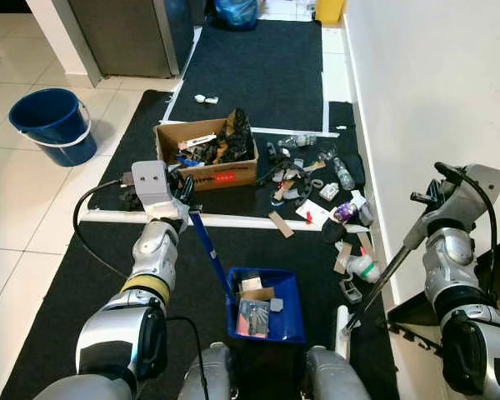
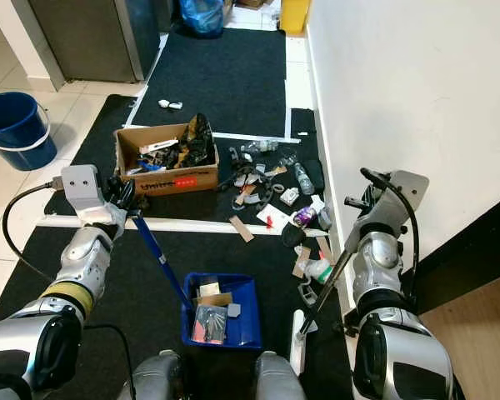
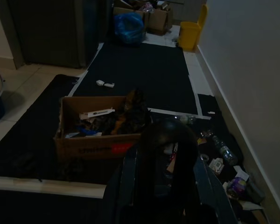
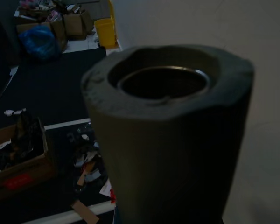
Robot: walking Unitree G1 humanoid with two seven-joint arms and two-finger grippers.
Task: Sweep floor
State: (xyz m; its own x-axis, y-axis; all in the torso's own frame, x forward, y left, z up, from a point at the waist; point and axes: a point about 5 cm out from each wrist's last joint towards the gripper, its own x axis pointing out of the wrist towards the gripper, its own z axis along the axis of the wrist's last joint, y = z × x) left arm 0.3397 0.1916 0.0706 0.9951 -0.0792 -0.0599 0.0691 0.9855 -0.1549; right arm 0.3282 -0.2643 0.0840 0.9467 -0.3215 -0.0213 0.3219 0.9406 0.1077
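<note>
Gripping one blue dustpan (image 1: pixel 265 307) handle, left pincer (image 1: pixel 183 193); right pincer (image 1: pixel 425 218) clamps one broom (image 1: pixel 377 285); one bucket (image 1: pixel 53 125).

White wall (image 1: pixel 433 75) on the right, pale floor tiles (image 1: pixel 17 192) under black mats (image 1: pixel 262 71), grey cabinet (image 1: pixel 125 33) beyond.

Black mats (image 1: pixel 267 71) cover the tiled floor (image 1: pixel 17 192), carrying a cardboard box (image 1: pixel 207 156), scattered litter (image 1: pixel 317 187) by the wall, a blue dustpan (image 1: pixel 265 307), with a bucket (image 1: pixel 54 125) on tiles.
</note>
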